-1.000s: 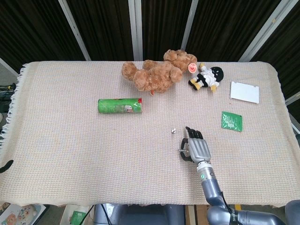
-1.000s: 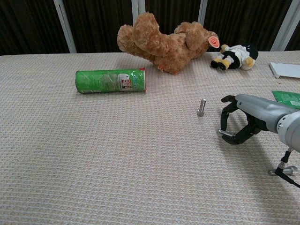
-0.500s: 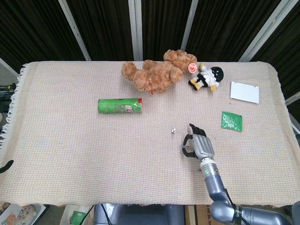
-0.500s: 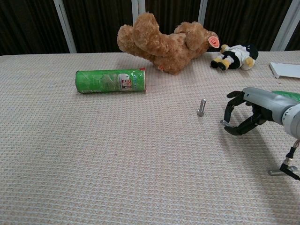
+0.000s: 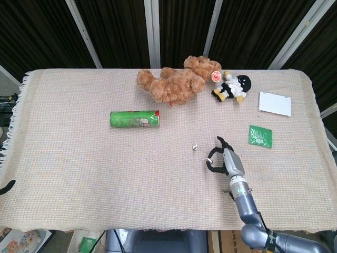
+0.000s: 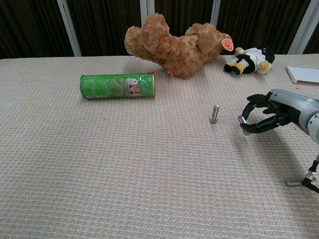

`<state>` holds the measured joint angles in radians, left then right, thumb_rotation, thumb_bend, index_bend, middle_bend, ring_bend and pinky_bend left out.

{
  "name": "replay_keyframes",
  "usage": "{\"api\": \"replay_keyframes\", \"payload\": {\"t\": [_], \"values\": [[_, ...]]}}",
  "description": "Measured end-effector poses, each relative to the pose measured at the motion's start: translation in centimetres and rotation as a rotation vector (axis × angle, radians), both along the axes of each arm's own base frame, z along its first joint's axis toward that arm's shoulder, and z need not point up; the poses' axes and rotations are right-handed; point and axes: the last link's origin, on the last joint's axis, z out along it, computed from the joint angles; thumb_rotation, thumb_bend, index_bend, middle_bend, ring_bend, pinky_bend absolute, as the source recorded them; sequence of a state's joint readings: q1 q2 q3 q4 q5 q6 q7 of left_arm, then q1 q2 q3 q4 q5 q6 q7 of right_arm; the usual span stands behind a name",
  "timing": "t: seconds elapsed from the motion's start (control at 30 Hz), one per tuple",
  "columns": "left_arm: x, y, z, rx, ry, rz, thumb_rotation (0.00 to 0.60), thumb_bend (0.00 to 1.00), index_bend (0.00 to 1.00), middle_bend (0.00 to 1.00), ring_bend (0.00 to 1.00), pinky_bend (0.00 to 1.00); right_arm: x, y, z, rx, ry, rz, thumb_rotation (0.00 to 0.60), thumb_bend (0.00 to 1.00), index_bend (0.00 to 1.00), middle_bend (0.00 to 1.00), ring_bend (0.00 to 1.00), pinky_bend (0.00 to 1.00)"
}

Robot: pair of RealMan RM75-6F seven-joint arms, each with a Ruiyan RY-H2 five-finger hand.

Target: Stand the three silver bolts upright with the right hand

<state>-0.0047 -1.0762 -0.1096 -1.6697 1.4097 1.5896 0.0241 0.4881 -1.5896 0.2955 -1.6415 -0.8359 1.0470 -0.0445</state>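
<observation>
One silver bolt stands upright on the woven cloth, also seen as a small dot in the head view. Just right of it my right hand hovers slightly above the cloth and pinches a second silver bolt at its fingertips. A third bolt lies flat at the near right, beside the right forearm. A dark tip at the left edge of the head view may be my left hand; its state is hidden.
A green can lies on its side at the left. A brown teddy bear and a small penguin toy lie at the back. A green packet and a white card lie to the right.
My right hand has lifted the bolt off the cloth and carried it farther from me and a little right. The standing bolt and the lying bolt have not moved.
</observation>
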Motion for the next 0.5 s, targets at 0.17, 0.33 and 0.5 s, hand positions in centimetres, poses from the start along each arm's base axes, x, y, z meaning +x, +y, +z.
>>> {"api": "replay_keyframes", "payload": {"t": [0.17,0.33,0.5], "values": [[0.0,0.0,-0.1,-0.001,0.002,0.0,0.6,0.24,0.09,0.06,0.0,0.14,-1.3,-0.4,-0.1,-0.021,-0.086,-0.034,0.6,0.41,0.61,0.0,0.02,0.05],[0.0,0.0,-0.1,0.0,0.002,-0.001,0.6,0.24,0.09,0.06,0.0,0.14,-1.9,-0.9,-0.3,-0.045,-0.139,-0.049,0.6,0.41,0.61,0.0,0.02,0.05],[0.0,0.0,0.0,0.001,0.001,-0.001,0.6,0.24,0.09,0.06,0.0,0.14,-2.3,-1.2,-0.5,-0.07,-0.159,-0.047,0.6,0.41,0.61,0.0,0.02,0.03]]}}
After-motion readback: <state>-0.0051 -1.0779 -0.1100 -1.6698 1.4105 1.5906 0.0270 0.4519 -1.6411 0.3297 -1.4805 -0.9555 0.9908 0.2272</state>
